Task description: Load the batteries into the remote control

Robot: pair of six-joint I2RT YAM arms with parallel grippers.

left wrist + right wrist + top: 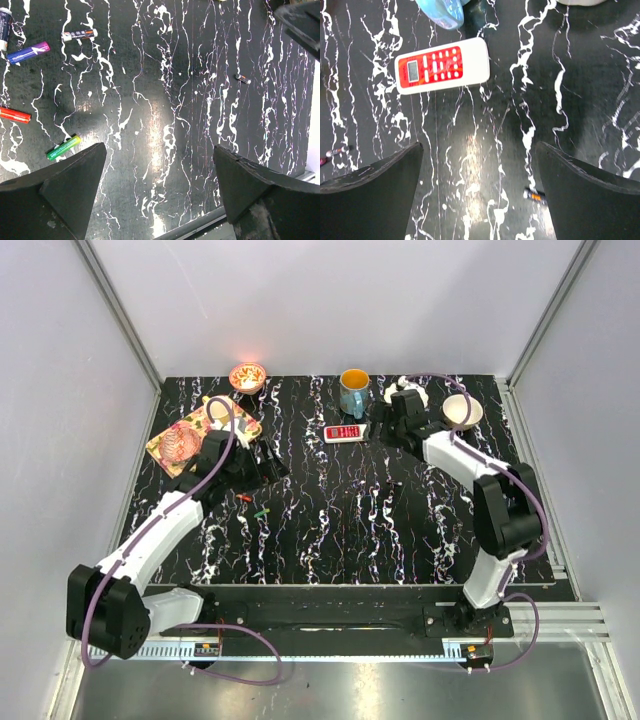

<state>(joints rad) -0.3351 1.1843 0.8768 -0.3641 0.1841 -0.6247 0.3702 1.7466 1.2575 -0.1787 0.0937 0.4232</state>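
You have both arms out over the desk (330,540), and neither of them holds anything. The left fingers (65,195) stand wide apart, released, with only the black marbled surface between them. In your left wrist view the red battery (15,115) lies flat at 9 o'clock. The green battery (63,148) lies at about 8 o'clock, near the tip of one finger (whether it touches I cannot tell). Further up, at 10 to 11 o'clock, there are a purple battery (28,52) and a white and orange battery (79,34).

The right fingers (580,195) are released too, spread wide over bare desk. The remote control (442,66) lies flat with its red button panel facing up. It is at 11 o'clock from the gap between these fingers, and they do not touch it. A short dark battery (536,196) lies at 5 o'clock, near the other finger.

From the top camera the remote control is at 12 o'clock from the desk centre. A blue mug (350,400) stands near it at 12 o'clock, and the right fingers are just beside its end at 3 o'clock. The red and green batteries lie well apart from the remote control, at about 7 o'clock from it, close to the left fingers.
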